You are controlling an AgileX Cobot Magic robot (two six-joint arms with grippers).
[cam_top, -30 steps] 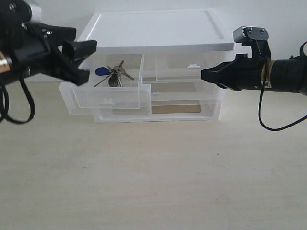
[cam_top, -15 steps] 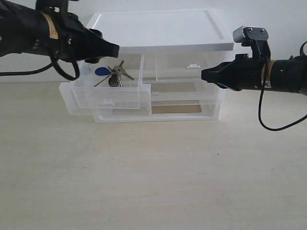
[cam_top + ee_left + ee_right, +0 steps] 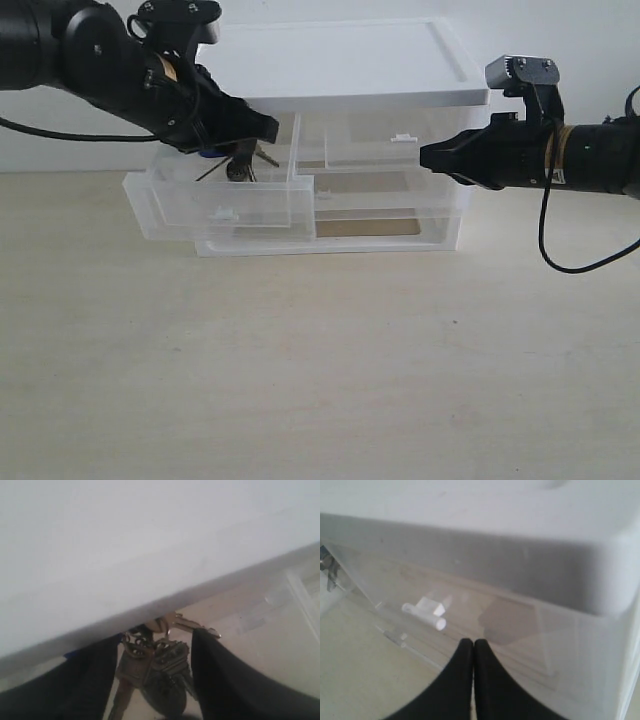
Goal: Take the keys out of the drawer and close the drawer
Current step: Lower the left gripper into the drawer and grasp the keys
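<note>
item: my left claw (image 3: 243, 143), set wide, one dark finger (image 3: 80, 685) on either side of the load, nothing pinched yet. item: keys (image 3: 159, 667), a silver bunch on its ring, lying inside the pulled-out left drawer (image 3: 180, 215), just below the front edge of the white-topped unit (image 3: 330, 60). relation: the bunch sits directly between my fingers, right under the claw; its long axis runs along the gap, ring end tucked toward the unit's lid, one key splayed out toward one finger. judgement: closing here should bite across the narrow width. item: my right claw (image 3: 425, 157), fingers pressed together, empty, in front of the unit's right half, well apart from the keys; the left is the nearer arm by far.
</note>
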